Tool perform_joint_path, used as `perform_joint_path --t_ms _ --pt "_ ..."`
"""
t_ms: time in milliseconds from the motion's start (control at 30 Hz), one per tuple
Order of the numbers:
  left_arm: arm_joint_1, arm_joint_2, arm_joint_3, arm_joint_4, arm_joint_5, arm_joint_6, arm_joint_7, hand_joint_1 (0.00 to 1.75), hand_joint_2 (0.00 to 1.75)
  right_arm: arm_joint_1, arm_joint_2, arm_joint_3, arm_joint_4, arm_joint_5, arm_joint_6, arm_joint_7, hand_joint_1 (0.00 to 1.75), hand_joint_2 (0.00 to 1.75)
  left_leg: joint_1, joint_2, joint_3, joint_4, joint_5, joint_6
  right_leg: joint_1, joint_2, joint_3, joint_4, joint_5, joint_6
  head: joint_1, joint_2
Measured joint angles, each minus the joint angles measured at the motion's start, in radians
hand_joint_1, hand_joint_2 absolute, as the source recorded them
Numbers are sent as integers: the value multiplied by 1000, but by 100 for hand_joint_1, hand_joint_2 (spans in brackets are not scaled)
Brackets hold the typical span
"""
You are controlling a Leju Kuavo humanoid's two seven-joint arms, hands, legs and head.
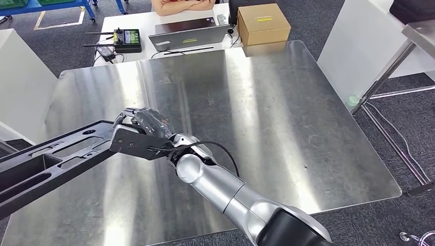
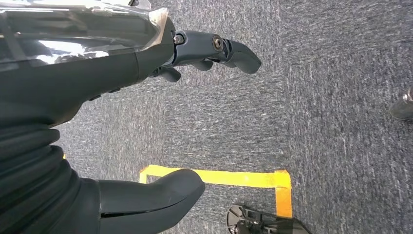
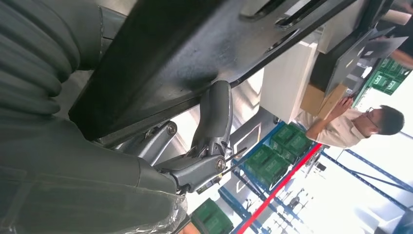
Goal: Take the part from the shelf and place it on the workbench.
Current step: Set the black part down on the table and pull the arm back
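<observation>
Head view: the right hand [image 1: 146, 128] is gripping one end of a long black part [image 1: 56, 159], fingers wrapping over its top edge. The part is extending from the hand out past the picture's left edge, hanging just above the near left area of the steel workbench [image 1: 267, 113]; whether it is touching the surface cannot be told. Beyond the workbench, a white table [image 1: 138, 23] is carrying a laptop [image 1: 190, 33], a cardboard box [image 1: 263, 23] and a handheld controller [image 1: 127, 40], with a person's folded arms [image 1: 183, 5] behind it.

Left wrist view: the left hand [image 2: 146, 97] is hanging over grey carpet [image 2: 331, 97] marked with yellow tape [image 2: 219, 177], fingers apart and holding nothing.

Right wrist view: the right hand's fingers [image 3: 216, 117] are clasping the black part's underside [image 3: 185, 53]. A person [image 3: 360, 124] is sitting near green crates [image 3: 272, 156].
</observation>
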Motion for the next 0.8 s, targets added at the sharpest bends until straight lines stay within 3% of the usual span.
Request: perform_joint_path --t_ms 133,333,567,800 --pt "-7 -42 -4 0 -46 31 38 0 175 -17 0 35 5 35 -43 78 175 175 1 4 7 -11 -7 -4 2 1 1 0 -1 -3 0 0" --pt "-20 -128 -30 4 -91 68 68 0 175 -80 -1 158 47 144 -134 247 175 175 0 3 11 -11 -6 -22 3 -1 8 0 -1 -3 0 0" --pt "-29 -133 -52 6 -109 45 74 0 175 -134 -19 256 169 286 -161 443 175 175 -3 3 15 -7 -6 -21 0 -2 13 0 -1 -3 0 0" --pt "-30 -134 -62 6 -119 38 68 0 175 -179 -104 269 237 308 -132 605 175 175 -5 2 14 -4 -7 -20 -2 -3 15 -1 0 -2 0 0"
